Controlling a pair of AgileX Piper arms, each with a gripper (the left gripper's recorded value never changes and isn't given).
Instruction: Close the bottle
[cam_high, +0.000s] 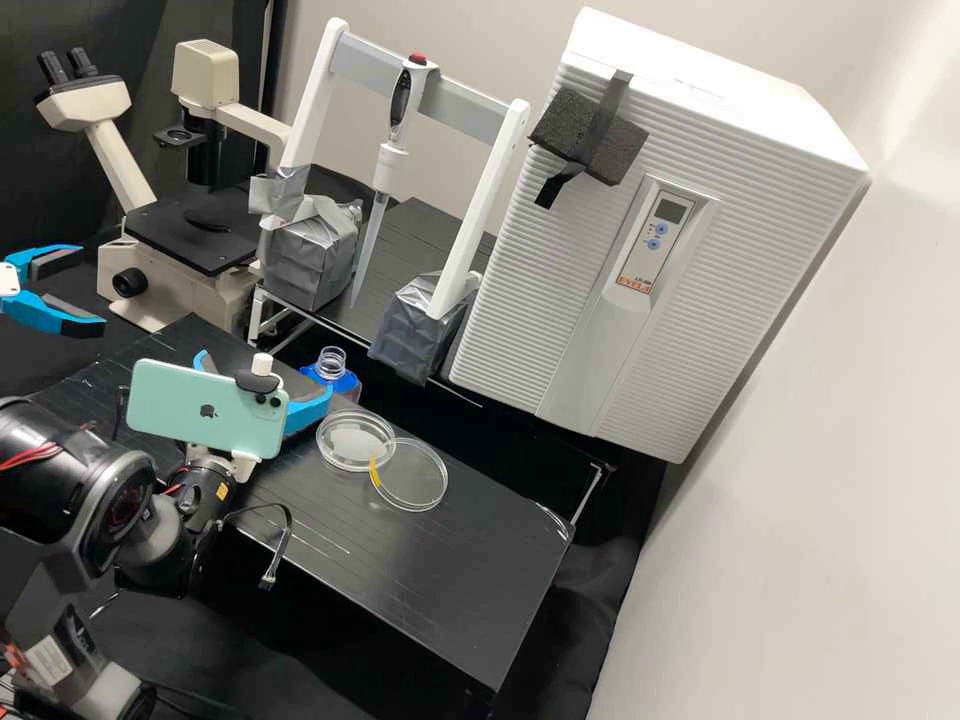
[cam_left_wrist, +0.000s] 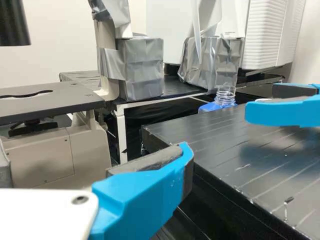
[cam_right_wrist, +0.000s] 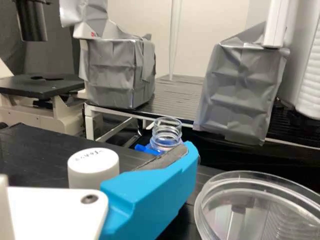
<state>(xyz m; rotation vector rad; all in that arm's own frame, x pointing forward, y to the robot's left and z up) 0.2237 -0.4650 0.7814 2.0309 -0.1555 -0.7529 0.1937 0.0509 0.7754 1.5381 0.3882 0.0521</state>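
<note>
Your bottle (cam_high: 330, 366) stands uncapped with a blue holder around it, just past the far edge of the platform (cam_high: 450, 570) and in front of a taped block (cam_high: 415, 325). The cap (cam_high: 262, 366) is at the right gripper (cam_high: 268, 382), close to the bottle. That claw is open, not clamped on the cap.

The right wrist view gives you faint handwriting on top of the cap (cam_right_wrist: 93, 159), too small to read. It also gives you the clear neck of the bottle (cam_right_wrist: 166, 132) just beyond, and a small red printed mark on the tape (cam_right_wrist: 93, 34).

The high view gives you the cabinet (cam_high: 700, 180). Its panel (cam_high: 655, 235) carries a small display, two blue buttons and orange print.

Your left gripper (cam_high: 90, 288) hangs wide and empty by the microscope (cam_high: 170, 250), well apart from the bottle. The left wrist view sets the bottle (cam_left_wrist: 225, 96) far off across the platform. Two dishes (cam_high: 352, 440) overlap beside the right gripper.
</note>
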